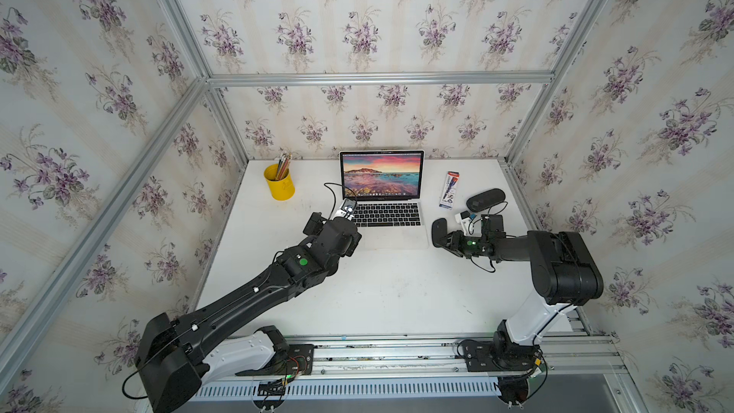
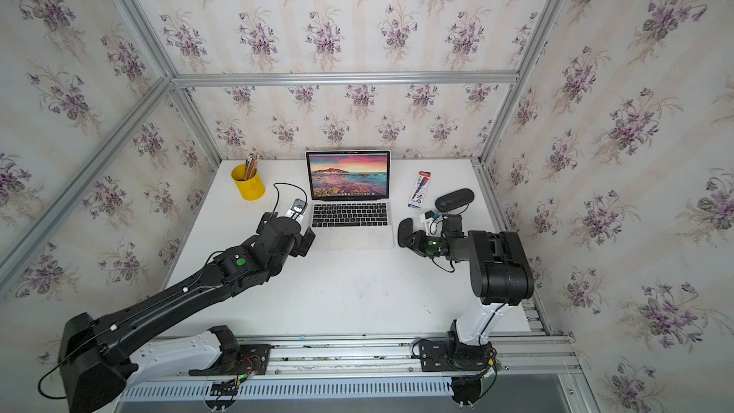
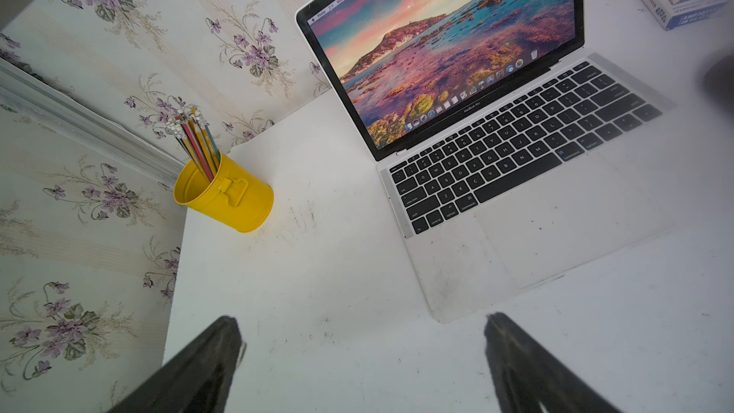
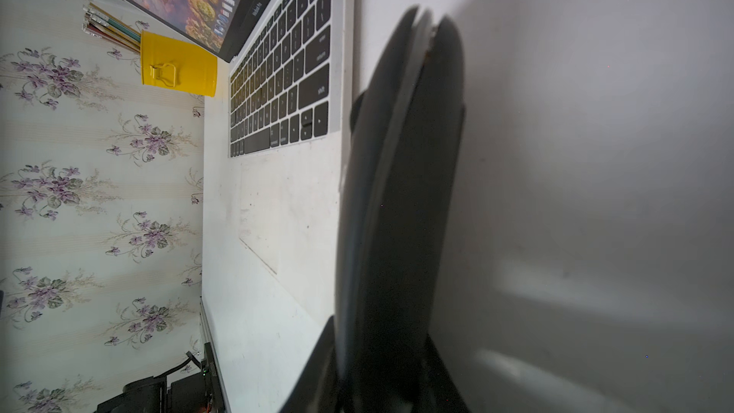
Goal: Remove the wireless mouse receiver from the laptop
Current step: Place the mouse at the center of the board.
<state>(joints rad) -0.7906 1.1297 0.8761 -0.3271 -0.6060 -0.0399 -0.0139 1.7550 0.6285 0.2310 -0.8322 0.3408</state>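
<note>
The silver laptop (image 1: 391, 232) stands open at the back middle of the white table, its screen showing a pink-and-teal coast in both top views (image 2: 349, 174). A flat black oval mouse (image 1: 438, 231) is held level just off the laptop's right side, with my right gripper (image 4: 381, 351) shut on it. In the right wrist view a small dark stub (image 4: 356, 109) pokes out at the laptop's right edge, half behind the mouse; it looks like the wireless mouse receiver. My left gripper (image 3: 362, 319) is open and empty over bare table by the laptop's front left corner.
A yellow cup of pencils (image 1: 279, 182) stands at the back left. Right of the laptop lie a white pencil box (image 1: 449, 189), a black oblong case (image 1: 485, 199) and a small white block (image 1: 464, 218). Wallpapered walls with metal rails close three sides.
</note>
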